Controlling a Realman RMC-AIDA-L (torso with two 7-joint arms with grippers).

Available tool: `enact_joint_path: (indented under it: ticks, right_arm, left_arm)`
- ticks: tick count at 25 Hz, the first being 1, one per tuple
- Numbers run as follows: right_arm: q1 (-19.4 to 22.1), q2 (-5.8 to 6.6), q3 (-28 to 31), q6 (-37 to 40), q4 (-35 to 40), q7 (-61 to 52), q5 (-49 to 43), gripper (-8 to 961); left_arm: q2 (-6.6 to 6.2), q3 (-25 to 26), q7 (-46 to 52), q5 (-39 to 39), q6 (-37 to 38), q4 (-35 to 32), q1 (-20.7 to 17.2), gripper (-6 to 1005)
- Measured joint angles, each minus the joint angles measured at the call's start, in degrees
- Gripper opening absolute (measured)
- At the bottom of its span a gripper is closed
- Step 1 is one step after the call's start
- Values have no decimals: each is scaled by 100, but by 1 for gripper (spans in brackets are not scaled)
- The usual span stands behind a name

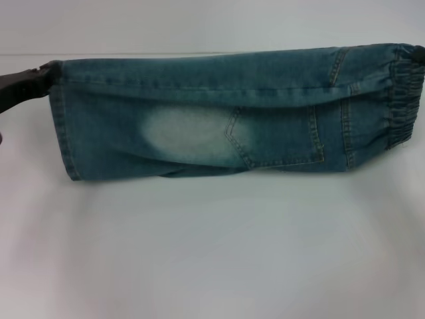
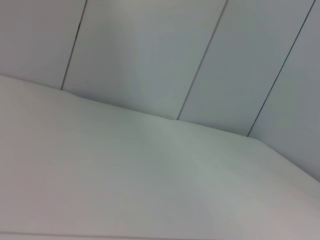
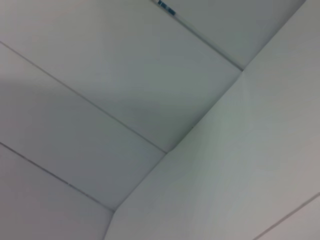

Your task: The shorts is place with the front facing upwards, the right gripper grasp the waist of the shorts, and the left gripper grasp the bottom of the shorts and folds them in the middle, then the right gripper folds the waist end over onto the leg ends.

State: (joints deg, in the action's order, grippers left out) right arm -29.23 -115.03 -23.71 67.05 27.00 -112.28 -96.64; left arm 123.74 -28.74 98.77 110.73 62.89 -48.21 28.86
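The denim shorts [image 1: 199,126] hang stretched across the head view, doubled lengthwise, with a faded patch and a pocket facing me. At the far left my left gripper [image 1: 36,78] is shut on the top corner of the bottom of the shorts [image 1: 63,126], the flat stitched leg hem. My right gripper [image 1: 418,53] shows only as a black tip at the right edge, shut on the top of the waist of the shorts [image 1: 402,100], the ruffled elastic band. The top edge runs taut between the two grippers. Neither wrist view shows fingers or denim.
A white table [image 1: 212,252] lies under and in front of the hanging shorts. The left wrist view shows the table surface [image 2: 125,190] meeting a pale panelled wall [image 2: 150,50]. The right wrist view shows the same wall panels [image 3: 100,75].
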Motion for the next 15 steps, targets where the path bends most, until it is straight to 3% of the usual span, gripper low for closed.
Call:
enact_joint_path:
  ticks: [4, 12, 15]
  right_arm:
    - [-77, -73, 1, -427, -37, 242, 164, 46]
    - [-302, -131, -51, -1104, -188, 811, 247, 46]
    - [-331, -213, -61, -1142, -190, 1173, 260, 76]
  left_arm:
    - [-11, -80, -221, 29, -289, 313, 180, 52]
    - [18, -811, -575, 1, -1079, 480, 269, 59]
    - [24, -980, -589, -2, -1244, 484, 282, 84]
